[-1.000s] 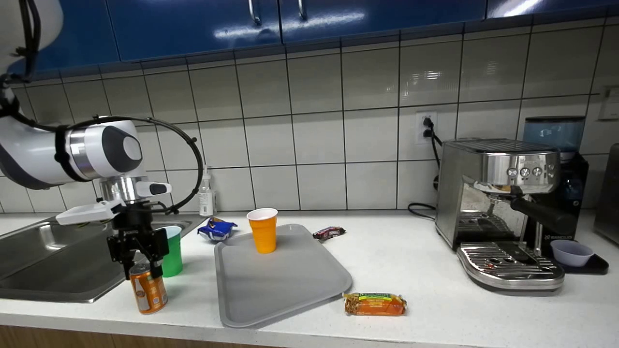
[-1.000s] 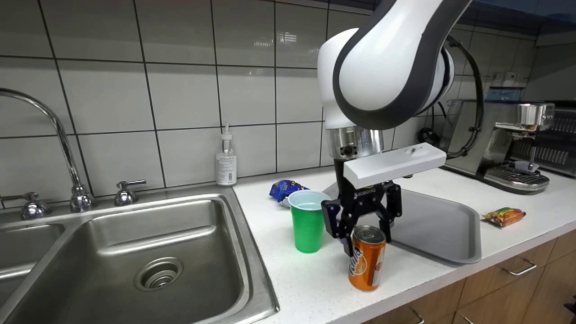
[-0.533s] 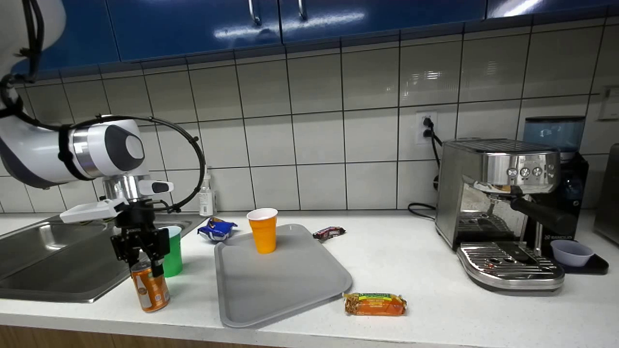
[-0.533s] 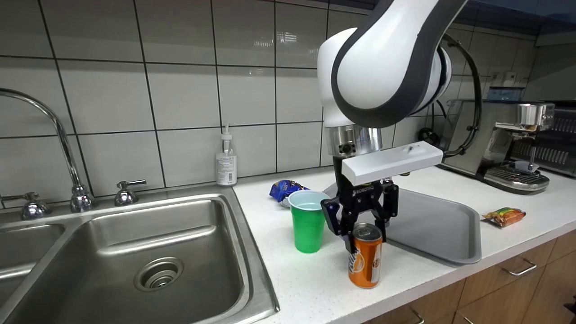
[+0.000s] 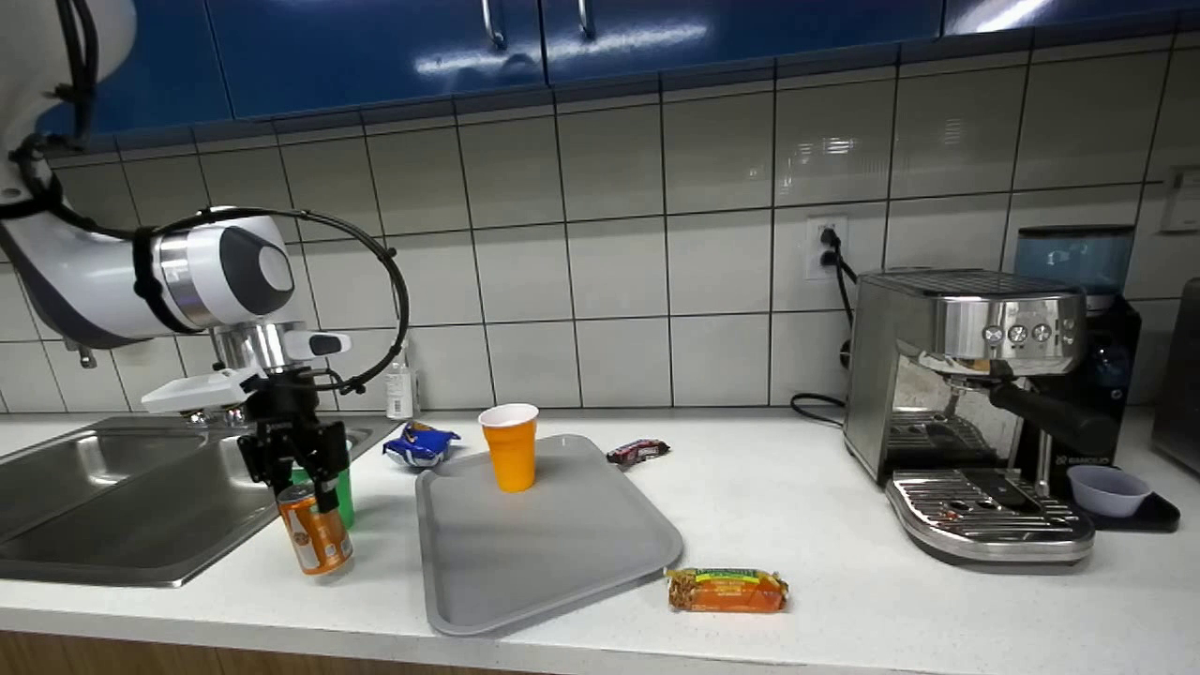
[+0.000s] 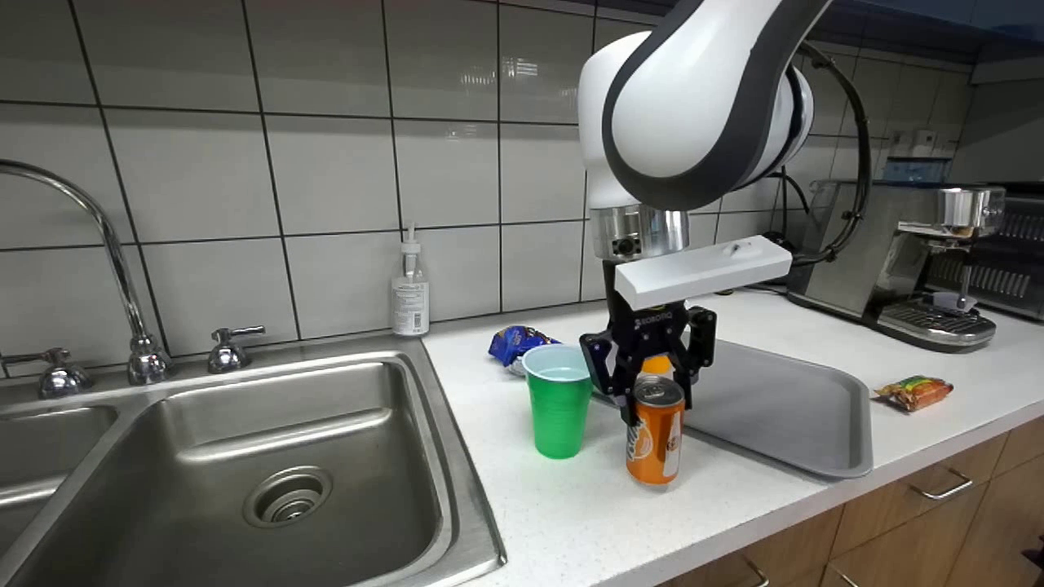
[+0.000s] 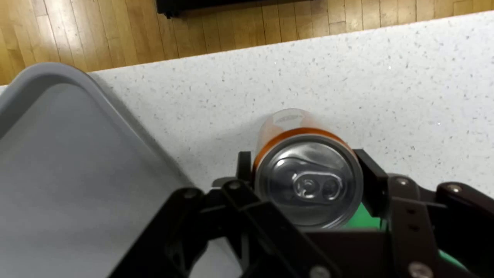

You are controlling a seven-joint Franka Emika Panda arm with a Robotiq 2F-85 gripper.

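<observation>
My gripper (image 5: pixel 305 495) is shut on an orange soda can (image 5: pixel 317 538), with a finger on each side near its top. In an exterior view the can (image 6: pixel 655 447) looks slightly tilted and seems just above the counter. In the wrist view its silver lid with pull tab (image 7: pixel 308 183) sits between the fingers. A green cup (image 6: pixel 559 416) stands close beside the gripper; it is partly hidden behind the gripper and can in an exterior view (image 5: pixel 345 502). A grey tray (image 5: pixel 553 553) lies nearby, with an orange cup (image 5: pixel 511 450) upright on it.
A steel sink (image 6: pixel 453 456) is beside the can. A blue packet (image 5: pixel 421 444), a dark wrapped bar (image 5: pixel 638 452) and an orange snack packet (image 5: pixel 727 591) lie around the tray. A soap bottle (image 6: pixel 410 289) stands at the wall. A coffee machine (image 5: pixel 975 394) stands farther along.
The gripper and can have moved up and away from the counter's front edge, towards the green cup and tray. The can seems lifted off the counter. Other objects have stayed put.
</observation>
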